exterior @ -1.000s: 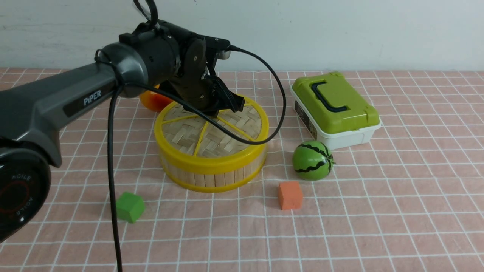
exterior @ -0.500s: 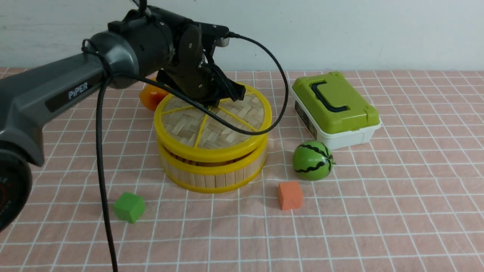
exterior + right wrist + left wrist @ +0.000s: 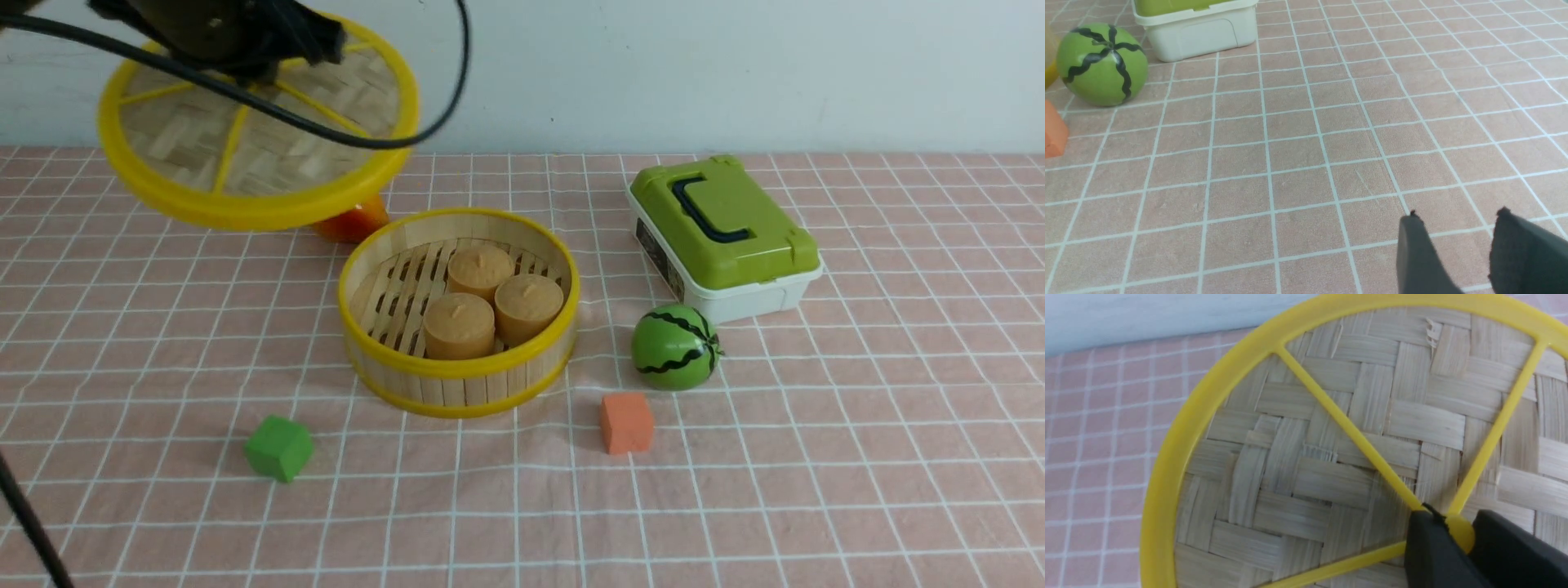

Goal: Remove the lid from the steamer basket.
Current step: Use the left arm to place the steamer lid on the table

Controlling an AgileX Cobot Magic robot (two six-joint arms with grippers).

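My left gripper [image 3: 1457,526] is clamped on the centre knob of the lid [image 3: 245,155]. The lid hangs in the air above and left of the basket [image 3: 457,371], well apart from it. The disc tilts, top face toward me, near rim lower. The basket stands uncovered with three buns [image 3: 482,273] inside. My right gripper [image 3: 1457,216] is spread and holds nothing, above the cloth [image 3: 1290,143].

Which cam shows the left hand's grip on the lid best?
Left wrist view: the left hand pinches the lid by its centre knob, close up. Front view shows the lid raised clear of the steamer basket, hand mostly cropped. Right wrist view shows neither.
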